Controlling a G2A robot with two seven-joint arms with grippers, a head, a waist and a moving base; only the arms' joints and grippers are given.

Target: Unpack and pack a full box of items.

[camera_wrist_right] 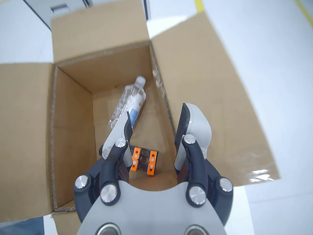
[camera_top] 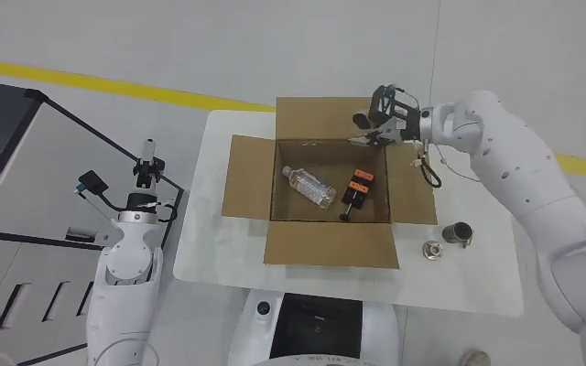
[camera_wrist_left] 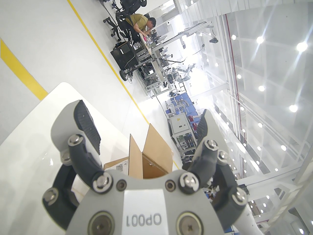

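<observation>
— Cardboard box (camera_top: 330, 245), where does it sit?

— Mid-tabletop (camera_top: 220, 238), open, with all four flaps folded outward. Seen from above, its floor carries two things.

— Which ones?

— A clear plastic bottle (camera_top: 309, 186) lies on its side in the 9 o'clock half, its cap toward 10 o'clock. A black and orange part (camera_top: 355, 194) lies in the 3 o'clock half. The two are apart.

— Any writing on them?

— The bottle (camera_wrist_right: 129, 103) wears a blue and white label (camera_wrist_right: 134, 114), and its print is too small to make out. The part (camera_wrist_right: 143, 158) shows no lettering I can see. One box (camera_wrist_left: 156, 147) flap carries a printed label (camera_wrist_left: 119, 166).

— And the right end effector (camera_top: 357, 130)?

— It hangs above the box's 1 o'clock corner. In its wrist view the right end effector (camera_wrist_right: 156, 110) has its fingers apart with nothing between them, and the box (camera_wrist_right: 195, 74) interior is below.

— The left end effector (camera_top: 148, 151)?

— It is off the tabletop's 9 o'clock edge and points toward 12 o'clock. The left end effector (camera_wrist_left: 143, 107) is spread wide and empty, with a white printed sticker (camera_wrist_left: 143, 218) on its base. A corner of the tabletop (camera_wrist_left: 36, 128) lies beyond it.

— Anything else outside the box?

— At 4 o'clock from it, a dark metal cylinder (camera_top: 457, 234) and a small round metal piece (camera_top: 431, 249) rest just beside each other on the tabletop.
</observation>
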